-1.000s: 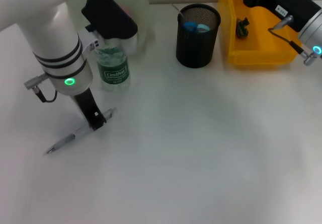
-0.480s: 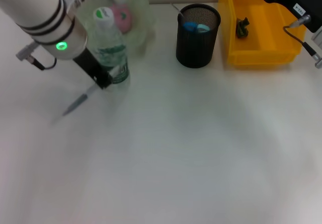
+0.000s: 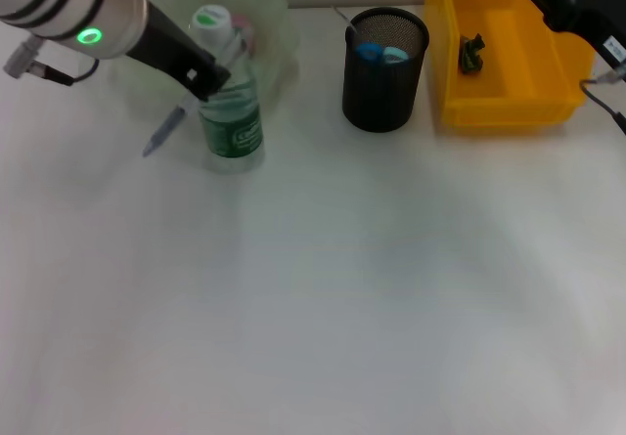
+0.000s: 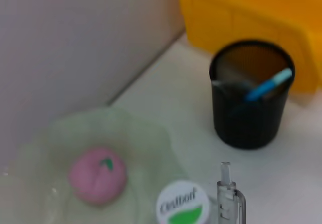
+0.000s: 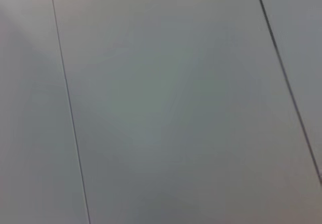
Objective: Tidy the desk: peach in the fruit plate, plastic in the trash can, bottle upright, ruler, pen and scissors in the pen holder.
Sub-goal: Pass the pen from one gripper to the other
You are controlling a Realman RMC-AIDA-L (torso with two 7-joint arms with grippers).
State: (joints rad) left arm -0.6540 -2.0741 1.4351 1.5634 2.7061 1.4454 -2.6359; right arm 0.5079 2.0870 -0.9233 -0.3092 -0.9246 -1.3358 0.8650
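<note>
My left gripper [image 3: 199, 73] is shut on the grey pen [image 3: 164, 129] and holds it slanted in the air, right beside the bottle. The clear bottle [image 3: 231, 108] stands upright with its white-and-green cap [image 4: 182, 207] up; the pen's end [image 4: 230, 198] shows next to that cap. The pink peach [image 4: 97, 176] lies in the translucent fruit plate [image 4: 136, 133] behind the bottle. The black mesh pen holder [image 3: 384, 68] stands to the right with a blue-handled item [image 4: 269, 83] in it. My right arm [image 3: 572, 5] is moving at the far right, above the yellow bin.
The yellow bin [image 3: 504, 98] stands at the back right with a small dark object [image 3: 472, 52] inside. The right wrist view holds only a plain panelled surface.
The left gripper has lifted the pen off the table and carried it back, up against the bottle. The right arm has pulled farther to the right.
</note>
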